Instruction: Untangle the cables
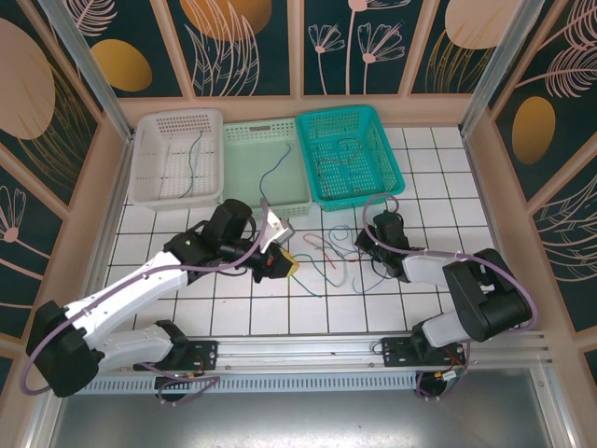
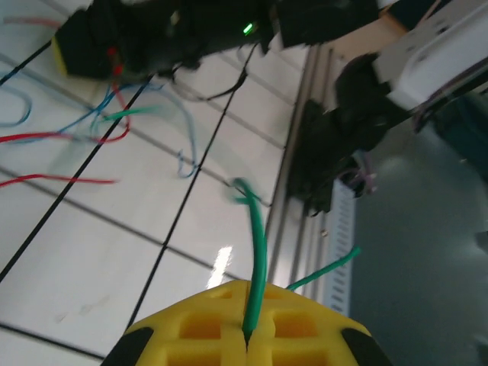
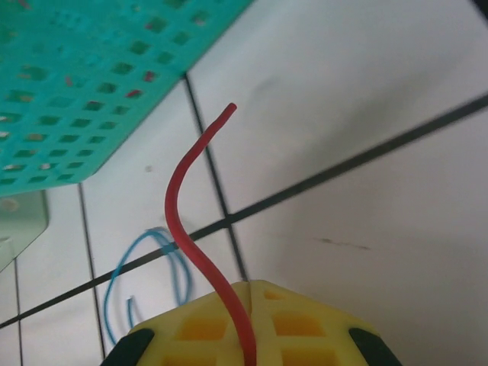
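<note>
The loose cables [image 1: 326,254] lie in a tangle on the white tiles between my two grippers, with red, blue and green strands. My left gripper [image 1: 284,265] is shut on a green cable [image 2: 258,244], which rises out of the seam of its yellow jaws [image 2: 248,335]. Red strands [image 2: 61,139] and blue strands [image 2: 183,149] lie beyond it. My right gripper [image 1: 369,239] is shut on a red cable [image 3: 183,221], which curves up from its yellow jaws [image 3: 255,335]. A blue loop [image 3: 145,263] lies on the tiles beside it.
Three baskets stand along the back: a white one [image 1: 149,154], a light green one [image 1: 247,182] and a teal one [image 1: 392,154], each with a thin wire in it. The teal basket [image 3: 91,76] is close ahead of my right gripper. The metal rail [image 1: 308,350] runs along the near edge.
</note>
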Motion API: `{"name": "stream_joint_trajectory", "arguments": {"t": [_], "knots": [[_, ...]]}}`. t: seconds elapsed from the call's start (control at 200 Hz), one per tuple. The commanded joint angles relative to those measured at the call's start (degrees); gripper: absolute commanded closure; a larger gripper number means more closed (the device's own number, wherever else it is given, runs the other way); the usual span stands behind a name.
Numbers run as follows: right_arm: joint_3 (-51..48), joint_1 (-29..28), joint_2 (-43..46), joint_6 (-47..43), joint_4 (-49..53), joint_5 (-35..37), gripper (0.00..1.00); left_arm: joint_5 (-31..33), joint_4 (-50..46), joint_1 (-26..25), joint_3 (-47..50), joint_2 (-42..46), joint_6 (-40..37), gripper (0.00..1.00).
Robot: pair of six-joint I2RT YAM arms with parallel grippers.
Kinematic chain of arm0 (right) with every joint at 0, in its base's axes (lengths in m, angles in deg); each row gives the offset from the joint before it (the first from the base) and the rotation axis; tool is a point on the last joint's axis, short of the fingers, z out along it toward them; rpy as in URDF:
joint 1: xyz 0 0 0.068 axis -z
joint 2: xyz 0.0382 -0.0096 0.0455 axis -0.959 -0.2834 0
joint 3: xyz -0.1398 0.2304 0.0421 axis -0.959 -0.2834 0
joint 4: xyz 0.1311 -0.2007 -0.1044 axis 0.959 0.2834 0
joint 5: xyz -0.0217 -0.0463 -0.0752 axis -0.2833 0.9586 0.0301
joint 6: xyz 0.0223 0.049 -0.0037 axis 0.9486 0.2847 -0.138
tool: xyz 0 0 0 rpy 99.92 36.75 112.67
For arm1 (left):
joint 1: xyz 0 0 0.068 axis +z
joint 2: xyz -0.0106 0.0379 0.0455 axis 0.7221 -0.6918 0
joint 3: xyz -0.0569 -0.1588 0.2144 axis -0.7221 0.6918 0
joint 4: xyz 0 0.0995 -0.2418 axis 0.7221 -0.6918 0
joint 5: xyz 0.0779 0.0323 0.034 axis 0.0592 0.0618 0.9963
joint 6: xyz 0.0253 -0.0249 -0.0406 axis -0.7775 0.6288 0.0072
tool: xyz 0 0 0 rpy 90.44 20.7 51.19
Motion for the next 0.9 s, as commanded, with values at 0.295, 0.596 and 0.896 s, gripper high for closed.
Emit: {"name": "stream_joint_trajectory", "arguments": {"t": [0.295, 0.596, 0.896], "knots": [[-1.16, 0.74, 0.88, -0.39, 0.99, 0.91, 1.0, -3.6, 9.64, -0.22, 1.8, 5.65, 6.12, 0.97], [-1.0, -0.33, 4.27, -4.39, 3.65, -3.51, 0.41, 3.43, 10.18, -0.2, 1.34, 4.31, 5.21, 0.96], [-0.34, -0.44, 15.09, -6.9, 10.59, -4.1, 0.26, 23.17, 7.31, -0.21, 0.38, 2.91, 3.78, 0.96]]}}
